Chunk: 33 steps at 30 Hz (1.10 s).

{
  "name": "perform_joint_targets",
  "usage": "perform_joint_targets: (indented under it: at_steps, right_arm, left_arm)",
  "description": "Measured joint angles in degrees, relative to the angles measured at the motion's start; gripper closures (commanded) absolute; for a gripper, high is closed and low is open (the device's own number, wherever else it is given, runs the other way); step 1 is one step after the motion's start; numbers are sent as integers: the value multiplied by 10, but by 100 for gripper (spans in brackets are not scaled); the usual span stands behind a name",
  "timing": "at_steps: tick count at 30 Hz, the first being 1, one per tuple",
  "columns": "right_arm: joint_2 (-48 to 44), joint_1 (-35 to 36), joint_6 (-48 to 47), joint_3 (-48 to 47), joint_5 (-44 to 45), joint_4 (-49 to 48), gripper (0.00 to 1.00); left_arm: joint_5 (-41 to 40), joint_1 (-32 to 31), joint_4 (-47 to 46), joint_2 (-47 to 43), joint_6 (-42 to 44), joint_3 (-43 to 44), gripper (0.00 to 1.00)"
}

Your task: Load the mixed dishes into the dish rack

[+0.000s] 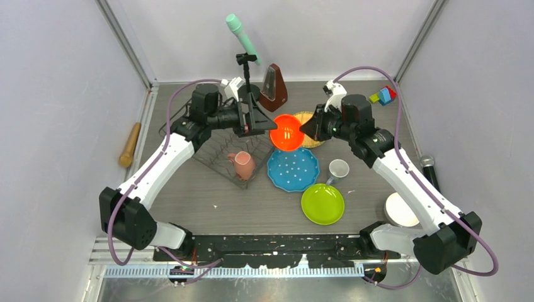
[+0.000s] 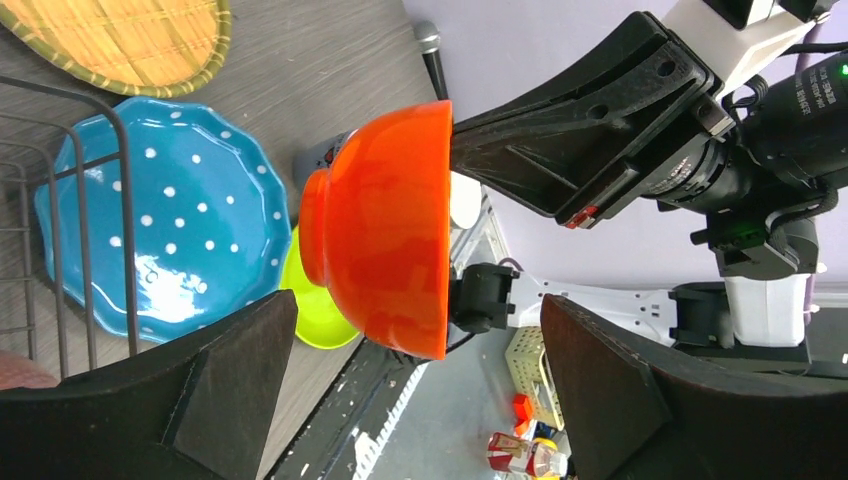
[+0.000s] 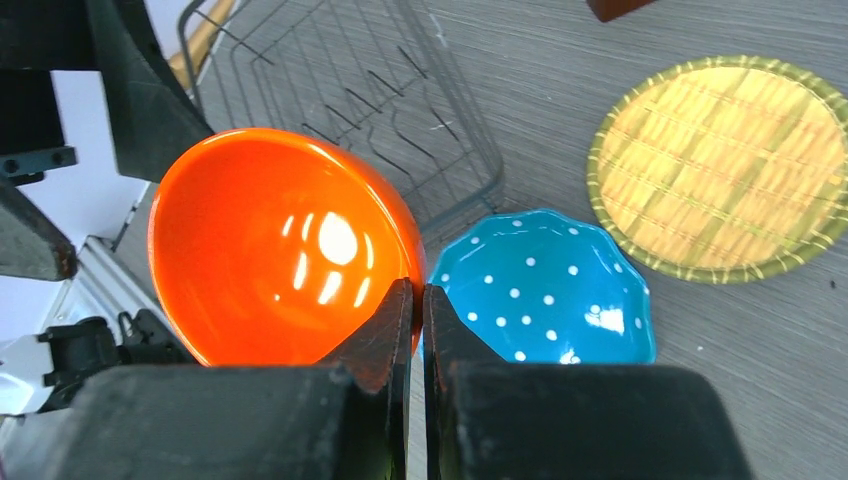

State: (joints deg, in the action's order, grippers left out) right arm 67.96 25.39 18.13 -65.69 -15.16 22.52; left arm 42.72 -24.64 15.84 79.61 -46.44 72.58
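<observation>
White bowl (image 1: 401, 209), lime-green plate (image 1: 322, 204), small grey mug (image 1: 339, 170) and blue white-dotted plate (image 1: 293, 169) all lay nearest on the tabletop (image 1: 189, 201), outside the dish rack (image 1: 217, 154). Only the pinkish-tan mug (image 1: 242, 165) sat in it, so one dish of seven seemed loaded and six left. Beyond, the right fingers (image 3: 385, 330) were clamped on the rim of the orange bowl (image 3: 280, 250), glossy and tipped on its side in the air beside the rack. The left fingers (image 2: 230, 390) stood apart either side of it, not touching. Farthest, the yellow woven-look plate (image 3: 720, 165) waited flat.
</observation>
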Motion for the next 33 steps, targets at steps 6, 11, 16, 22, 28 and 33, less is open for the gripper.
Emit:
perform_joint_targets:
  at_steps: [6, 11, 16, 22, 28, 33]
  right_arm:
    - [0, -2, 10, -14, -39, -17, 100]
    - [1, -9, 26, -14, -63, -33, 100]
    - [7, -13, 37, -15, -78, -48, 100]
    - [14, -15, 51, -15, -96, -60, 100]
    - [19, -17, 62, -15, -109, -74, 100]
    - [21, -18, 63, -15, -111, -80, 70]
  left_arm:
    - [9, 0, -3, 0, -11, 5, 4]
    - [14, 0, 5, 0, -14, 5, 14]
    - [37, 7, -12, 0, -33, -1, 21]
    - [60, 11, -38, 0, -57, -12, 30]
    - [70, 12, -57, 0, -65, -17, 66]
    - [75, 16, -67, 0, -70, -21, 100]
